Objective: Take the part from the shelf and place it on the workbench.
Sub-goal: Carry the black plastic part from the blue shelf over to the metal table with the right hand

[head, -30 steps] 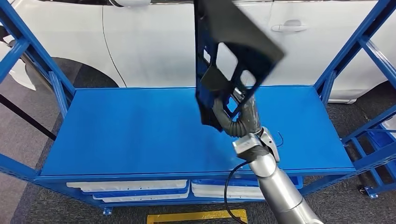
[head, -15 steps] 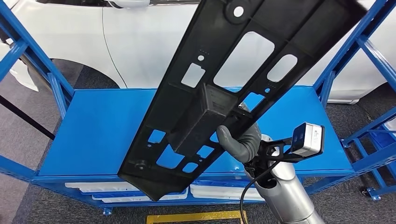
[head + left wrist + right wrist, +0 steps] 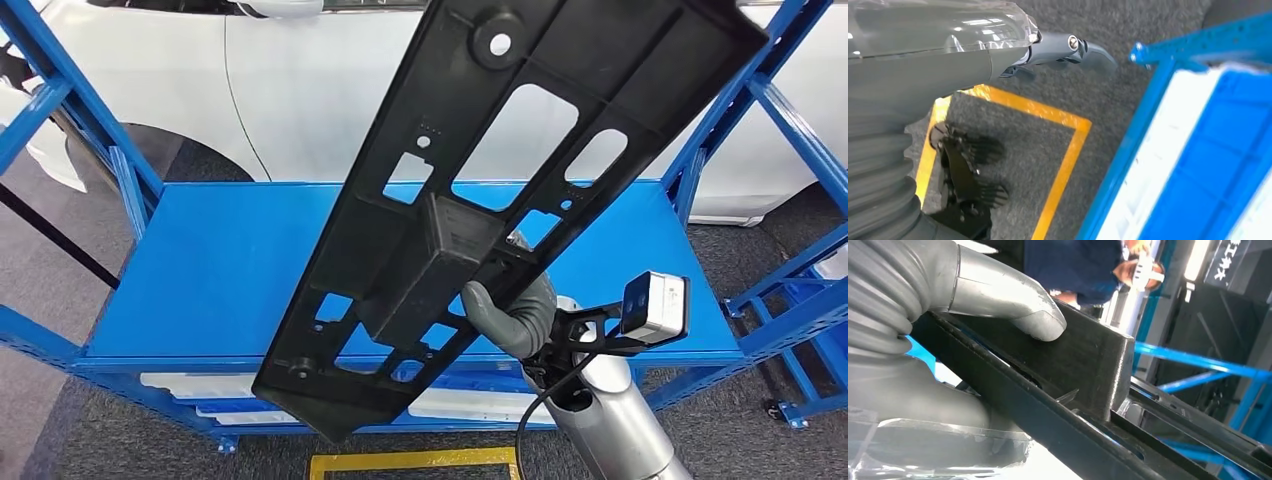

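A long black plastic part [image 3: 480, 200] with several cut-outs slants across the head view, from the upper right down to the lower left, raised above the blue shelf top [image 3: 200, 270]. My right hand [image 3: 510, 315] grips it near its boxy middle section. In the right wrist view the thumb [image 3: 1013, 305] presses on that black box [image 3: 1093, 360] of the part. My left hand [image 3: 1058, 50] hangs over the grey floor with its fingers extended and nothing in them.
A white car [image 3: 320, 90] stands behind the blue shelf frame [image 3: 720, 130]. White and blue bins [image 3: 200, 395] sit under the shelf top. A yellow floor marking [image 3: 1068, 145] lies beside the shelf. A person in blue [image 3: 1073, 265] stands beyond the part.
A second ago the part stood upright and narrow above the shelf; my right hand has turned it so its broad face slants across the view. Since half a second ago it has barely moved.
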`<state>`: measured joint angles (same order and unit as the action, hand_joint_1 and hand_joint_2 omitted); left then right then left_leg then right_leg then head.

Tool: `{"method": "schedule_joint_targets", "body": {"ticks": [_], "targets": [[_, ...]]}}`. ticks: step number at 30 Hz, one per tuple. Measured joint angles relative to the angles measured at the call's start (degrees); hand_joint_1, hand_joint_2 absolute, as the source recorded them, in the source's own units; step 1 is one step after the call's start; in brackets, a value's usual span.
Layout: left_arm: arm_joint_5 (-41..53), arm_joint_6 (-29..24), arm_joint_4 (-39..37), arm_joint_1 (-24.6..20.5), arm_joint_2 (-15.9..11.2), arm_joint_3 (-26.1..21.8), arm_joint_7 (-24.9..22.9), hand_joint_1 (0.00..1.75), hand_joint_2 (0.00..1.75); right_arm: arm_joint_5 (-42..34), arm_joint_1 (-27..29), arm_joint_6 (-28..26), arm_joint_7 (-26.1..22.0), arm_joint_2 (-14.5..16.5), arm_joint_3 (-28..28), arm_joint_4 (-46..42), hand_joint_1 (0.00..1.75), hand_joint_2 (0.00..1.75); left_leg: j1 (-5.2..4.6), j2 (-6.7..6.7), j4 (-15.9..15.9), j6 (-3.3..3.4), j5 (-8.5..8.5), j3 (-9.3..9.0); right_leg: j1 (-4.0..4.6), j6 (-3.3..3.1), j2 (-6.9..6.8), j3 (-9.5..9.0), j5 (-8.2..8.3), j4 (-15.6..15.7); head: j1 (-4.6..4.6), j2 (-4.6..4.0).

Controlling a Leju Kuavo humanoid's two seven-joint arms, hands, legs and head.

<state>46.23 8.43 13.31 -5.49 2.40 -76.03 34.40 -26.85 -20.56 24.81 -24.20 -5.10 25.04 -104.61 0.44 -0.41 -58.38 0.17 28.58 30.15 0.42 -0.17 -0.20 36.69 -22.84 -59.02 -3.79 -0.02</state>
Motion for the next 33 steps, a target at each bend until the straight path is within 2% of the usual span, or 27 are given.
{"method": "schedule_joint_targets", "body": {"ticks": [1,2,3,4,6,7,8,9,11,12,13,16,17,18,19,21,22,23,24,26,27,28,29,31,32,33], "targets": [[0.00,-0.01,0.00,0.01,-0.01,-0.01,-0.01,0.00,1.75,-0.01,0.01,0.00,-0.01,-0.06,0.01,-0.02,1.75,1.75,0.10,0.09,0.27,0.30,-0.48,0.06,-0.06,0.35,0.07,0.15,-0.12,-0.10,0.00,0.00],[0.00,-0.02,0.00,-0.02,-0.01,-0.01,-0.01,0.00,1.75,-0.01,0.01,0.00,0.00,-0.13,0.01,-0.05,1.75,1.75,0.26,0.21,0.56,0.66,-1.03,0.22,-0.10,0.71,0.15,0.52,-0.99,-0.80,0.00,0.00],[0.01,-0.04,0.00,-0.06,0.01,-0.01,-0.05,0.00,1.75,-0.05,0.02,0.01,0.00,-0.22,0.02,-0.08,1.75,1.75,0.45,0.32,0.83,0.94,-1.63,0.52,-0.19,1.06,0.21,1.27,-2.73,-2.62,0.00,0.00],[0.03,-0.10,0.00,-0.11,0.02,-0.01,-0.19,0.00,1.75,-0.19,0.07,0.04,0.00,-0.31,0.03,-0.11,1.75,1.75,0.51,0.44,0.88,1.13,-2.12,0.93,-0.41,1.38,0.25,2.38,-5.17,-5.57,0.00,0.00],[0.07,-0.61,0.00,-0.07,0.02,-0.01,-0.85,0.00,1.75,-1.03,0.26,0.40,-0.02,-0.54,0.08,-0.13,1.75,1.75,0.52,0.48,0.73,1.19,-2.87,2.14,-0.80,1.95,0.23,4.65,-9.58,-12.83,0.01,0.00],[0.06,-1.05,0.00,-0.01,0.02,-0.01,-1.28,0.00,1.75,-1.66,0.38,0.68,-0.07,-0.68,0.13,-0.13,1.75,1.75,0.52,0.49,0.59,1.11,-3.19,2.74,-1.01,2.15,0.22,4.89,-10.36,-14.88,0.01,0.00],[0.02,-1.55,0.00,0.05,0.02,-0.01,-1.67,0.00,1.75,-2.28,0.47,0.96,-0.14,-0.82,0.20,-0.13,1.75,1.75,0.54,0.49,0.43,1.00,-3.44,3.28,-1.19,2.29,0.21,4.14,-10.11,-14.95,0.01,0.00],[-0.03,-1.98,0.00,0.11,0.02,-0.02,-2.01,0.00,1.75,-2.82,0.50,1.17,-0.24,-0.94,0.31,-0.13,1.75,1.75,0.58,0.48,0.22,0.85,-3.65,3.75,-1.36,2.36,0.20,2.19,-8.96,-12.66,0.01,0.00],[-0.16,-2.60,0.00,0.17,0.01,-0.03,-2.58,0.00,1.75,-3.68,0.33,1.32,-0.61,-1.15,0.64,-0.10,1.75,1.75,0.60,0.42,-0.19,0.45,-3.98,4.45,-1.53,2.21,0.23,-3.17,-6.67,-4.80,0.01,0.00],[-0.28,-2.85,0.00,0.17,-0.03,-0.04,-2.85,0.00,1.75,-4.32,0.11,1.37,-1.01,-1.36,0.86,-0.04,1.75,1.75,0.58,0.36,-0.30,0.13,-4.19,4.66,-1.41,1.93,0.32,-4.96,-5.90,-1.87,0.01,0.00],[-0.43,-3.05,0.00,0.15,-0.07,-0.08,-3.08,0.00,1.75,-5.08,-0.24,1.43,-1.51,-1.67,1.08,0.08,1.75,1.75,0.56,0.31,-0.36,-0.23,-4.43,4.82,-1.26,1.59,0.40,-5.82,-5.67,-0.19,0.00,0.00],[-0.73,-3.68,0.00,0.21,-0.20,-0.32,-3.66,0.00,1.75,-8.08,-1.61,1.64,-3.25,-3.24,1.67,0.75,1.75,1.75,0.59,0.21,-0.29,-1.39,-5.12,5.23,-0.98,0.31,0.41,-5.26,-4.92,0.50,-0.01,0.00],[-0.73,-3.92,0.00,0.27,-0.28,-0.37,-3.85,0.00,1.75,-9.38,-2.16,1.33,-3.80,-3.89,1.93,0.99,1.75,1.75,0.64,0.20,-0.84,-1.65,-4.41,5.65,-1.03,-0.21,0.31,-4.91,-4.46,0.67,-0.01,0.00],[-0.73,-4.15,0.00,0.31,-0.46,-0.39,-4.04,0.00,1.75,-10.87,-2.83,0.71,-4.31,-4.58,2.20,1.14,1.75,1.75,0.70,0.20,-2.47,-1.82,-2.70,6.39,-1.09,-0.72,0.20,-4.46,-3.90,0.89,-0.01,0.00],[-0.73,-4.32,0.00,0.32,-0.70,-0.40,-4.28,0.00,1.75,-12.44,-3.56,-0.07,-4.76,-5.46,2.46,1.25,1.75,1.75,0.79,0.21,-5.26,-1.89,-0.17,7.43,-1.08,-1.10,0.09,-3.90,-3.36,0.99,-0.01,0.00],[-0.74,-4.50,0.01,0.37,-1.26,-0.43,-4.89,0.00,1.75,-14.54,-4.63,-1.32,-5.38,-7.23,2.85,1.27,1.75,1.75,0.77,0.22,-12.80,-2.02,4.86,9.69,-0.81,-1.47,0.03,-2.57,-2.37,0.94,-0.01,0.00],[-0.73,-4.54,0.02,0.42,-1.52,-0.44,-5.26,0.00,1.75,-14.89,-4.81,-1.70,-5.59,-7.96,2.97,1.26,1.75,1.75,0.75,0.22,-15.62,-2.04,5.93,10.12,-0.64,-1.53,0.00,-1.89,-1.88,0.89,-0.01,0.00],[-0.72,-4.56,0.03,0.47,-1.71,-0.46,-5.58,0.00,1.75,-14.84,-4.85,-1.94,-5.78,-8.44,3.10,1.23,1.75,1.75,0.73,0.22,-16.75,-1.99,5.78,9.71,-0.49,-1.55,-0.01,-1.21,-1.39,0.81,-0.01,0.00],[-0.71,-4.57,0.04,0.51,-1.85,-0.48,-5.87,0.00,1.75,-14.67,-4.85,-2.09,-5.97,-8.85,3.29,1.13,1.75,1.75,0.69,0.22,-15.75,-1.83,4.60,8.26,-0.37,-1.54,-0.02,-0.54,-0.94,0.71,-0.01,0.00],[-0.69,-4.56,0.06,0.48,-2.09,-0.52,-6.25,0.00,1.75,-14.35,-4.89,-2.23,-6.27,-9.37,3.70,0.76,1.75,1.75,0.46,0.22,-8.53,-1.11,1.96,2.86,-0.14,-1.38,-0.01,0.54,-0.12,0.46,-0.02,0.00],[-0.68,-4.56,0.08,0.42,-2.22,-0.56,-6.45,0.00,1.75,-14.27,-4.93,-2.32,-6.37,-9.57,3.87,0.52,1.75,1.75,0.31,0.24,-4.31,-0.79,1.51,0.11,-0.03,-1.20,-0.03,0.91,0.27,0.35,-0.01,0.00],[-0.69,-4.63,0.09,0.38,-2.32,-0.63,-6.70,0.00,1.75,-14.08,-4.99,-2.52,-6.44,-9.69,4.04,0.30,1.75,1.75,0.13,0.24,-1.23,-0.53,1.52,-1.71,0.00,-0.94,-0.07,1.11,0.68,0.33,-0.01,0.00],[-0.72,-4.75,0.10,0.35,-2.39,-0.75,-6.97,0.00,1.75,-13.77,-5.02,-2.82,-6.53,-9.75,4.24,0.11,1.75,1.75,-0.05,0.25,0.48,-0.35,1.79,-2.56,-0.04,-0.63,-0.12,1.22,1.12,0.37,-0.01,0.00],[-0.86,-5.00,0.12,0.44,-2.35,-1.11,-7.40,0.00,1.75,-12.59,-5.06,-3.48,-6.78,-9.80,4.76,-0.10,1.75,1.75,-0.09,0.33,1.31,0.05,1.01,-2.36,-0.22,0.06,-0.13,1.36,1.96,0.64,-0.01,0.00],[-0.94,-5.07,0.13,0.48,-2.32,-1.26,-7.57,0.00,1.75,-11.96,-5.05,-3.79,-6.97,-9.83,5.01,-0.15,1.75,1.75,0.04,0.46,1.64,0.41,0.32,-2.07,-0.26,0.40,-0.04,1.66,1.52,0.38,-0.01,0.00],[-1.00,-5.09,0.13,0.52,-2.27,-1.37,-7.70,0.00,1.75,-11.42,-5.05,-3.99,-7.13,-9.85,5.23,-0.20,1.75,1.75,0.21,0.62,1.98,0.75,-0.50,-1.62,-0.31,0.72,0.06,2.21,0.06,-0.69,-0.01,0.00]]}}
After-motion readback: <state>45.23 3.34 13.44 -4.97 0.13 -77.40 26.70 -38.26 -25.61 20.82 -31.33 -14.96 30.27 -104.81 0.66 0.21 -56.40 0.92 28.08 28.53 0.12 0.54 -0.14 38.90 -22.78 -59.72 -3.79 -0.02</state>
